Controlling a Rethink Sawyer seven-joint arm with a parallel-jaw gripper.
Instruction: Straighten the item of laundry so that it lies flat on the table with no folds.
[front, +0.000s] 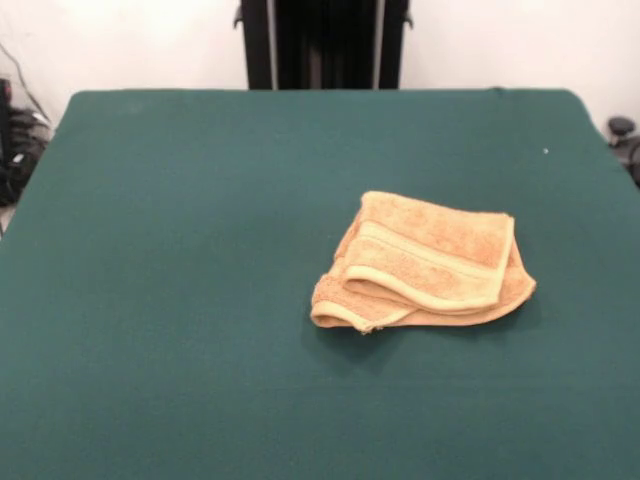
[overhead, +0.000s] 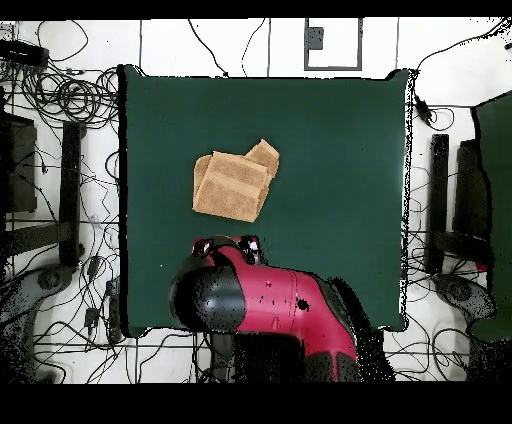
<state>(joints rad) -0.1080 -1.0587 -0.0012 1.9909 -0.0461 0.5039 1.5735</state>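
From the front, the orange-tan terry-cloth towel (front: 425, 265) lies folded over on itself right of centre on the large table with the dark green felt-like cover (front: 180, 300), its lighter hem edges curling along the near side; no arm reaches into this view. From overhead, the towel (overhead: 235, 183) sits in a bunched fold left of the table's (overhead: 340, 150) middle; the red and black arm (overhead: 265, 305) hangs over the table's bottom edge, just short of the towel and apart from it; the gripper is hidden beneath the arm, so I cannot tell how far open it is or whether it holds anything

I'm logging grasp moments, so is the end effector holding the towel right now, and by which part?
Nothing is held. The towel lies folded on the table with nothing touching it; the arm is drawn back near the table's edge.
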